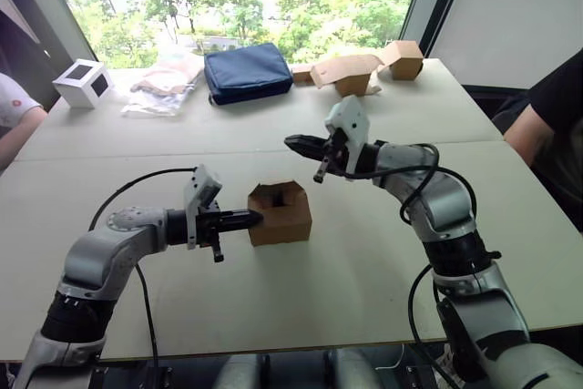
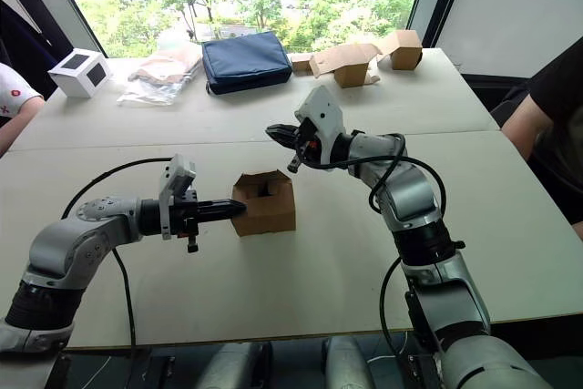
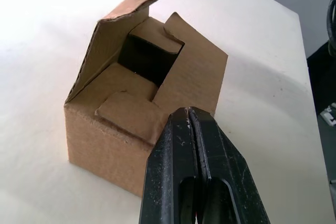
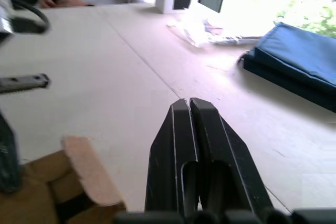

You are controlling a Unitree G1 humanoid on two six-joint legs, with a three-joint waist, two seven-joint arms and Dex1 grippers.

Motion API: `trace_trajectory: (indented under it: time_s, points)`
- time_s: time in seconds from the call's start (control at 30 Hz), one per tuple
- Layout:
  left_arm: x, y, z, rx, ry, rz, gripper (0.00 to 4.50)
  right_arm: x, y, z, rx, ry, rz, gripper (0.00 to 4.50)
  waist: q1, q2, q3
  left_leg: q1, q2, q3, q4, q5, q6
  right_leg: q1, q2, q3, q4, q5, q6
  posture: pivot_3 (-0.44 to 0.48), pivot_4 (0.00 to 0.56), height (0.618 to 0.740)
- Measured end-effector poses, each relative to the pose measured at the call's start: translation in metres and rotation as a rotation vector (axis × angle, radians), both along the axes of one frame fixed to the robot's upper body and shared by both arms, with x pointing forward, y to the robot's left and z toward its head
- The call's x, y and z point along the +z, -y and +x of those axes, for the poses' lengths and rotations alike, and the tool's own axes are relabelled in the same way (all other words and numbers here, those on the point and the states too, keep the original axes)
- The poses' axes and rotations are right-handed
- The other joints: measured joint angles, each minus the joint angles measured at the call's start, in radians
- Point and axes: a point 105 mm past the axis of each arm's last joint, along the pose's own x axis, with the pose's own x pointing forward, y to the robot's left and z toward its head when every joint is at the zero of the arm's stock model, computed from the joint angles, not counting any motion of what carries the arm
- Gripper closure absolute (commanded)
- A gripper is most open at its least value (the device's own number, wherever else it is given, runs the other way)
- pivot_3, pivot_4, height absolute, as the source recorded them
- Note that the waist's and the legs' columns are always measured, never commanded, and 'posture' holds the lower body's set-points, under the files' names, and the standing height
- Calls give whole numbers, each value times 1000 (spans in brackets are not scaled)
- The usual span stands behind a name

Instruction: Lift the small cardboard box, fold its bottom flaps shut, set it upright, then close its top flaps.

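I press my closed left gripper (image 1: 255, 218) against the small cardboard box (image 1: 281, 212) to steady it; my closed right gripper (image 1: 293, 142) hovers beyond its half-folded top flaps (image 3: 157, 72).

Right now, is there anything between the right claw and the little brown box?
No. In the left eye view, just bare table lies between the right claw and the small cardboard box. The claw hovers above and behind it.

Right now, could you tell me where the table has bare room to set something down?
The near strip between the small cardboard box and the table edge is bare, as is the right side beyond the right gripper. The far edge is crowded: white cube, plastic bags, blue pouch, tan boxes.
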Motion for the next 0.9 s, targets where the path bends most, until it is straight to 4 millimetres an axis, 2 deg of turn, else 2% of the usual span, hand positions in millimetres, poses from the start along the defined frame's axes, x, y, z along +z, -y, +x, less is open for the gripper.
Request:
trace_trajectory:
  time_s: [0.2,0.33,0.53,0.67,0.77,0.9]
  points:
    - [-3,0,-4,3,-1,6,4474,-26,-10,-6,38,-20,-97,4500,0,0,0,0,0,0,0,0,1,0,0,0,0,0,0,0,150,740]
    - [-2,-1,-6,6,5,14,4474,-41,-13,-19,77,-66,-106,4500,0,0,0,0,0,0,0,0,1,0,0,0,0,0,0,0,150,740]
    - [3,-8,-5,24,10,7,4474,-43,-15,-35,125,-92,-99,4500,0,0,0,0,0,0,0,0,1,0,0,0,0,0,0,0,150,740]
    - [24,-15,2,55,52,-45,4474,-46,-14,-36,122,-104,-99,4500,2,0,0,0,0,0,0,0,1,0,0,0,0,0,0,0,150,740]
    - [36,-12,6,52,86,-65,4474,-45,-15,-37,123,-98,-98,4500,1,0,0,0,0,0,0,0,1,0,0,0,0,0,0,0,150,740]
    - [32,0,19,67,80,-88,4474,-44,-15,-37,122,-89,-96,4500,2,0,0,0,0,0,0,0,1,1,0,0,0,0,0,0,150,740]
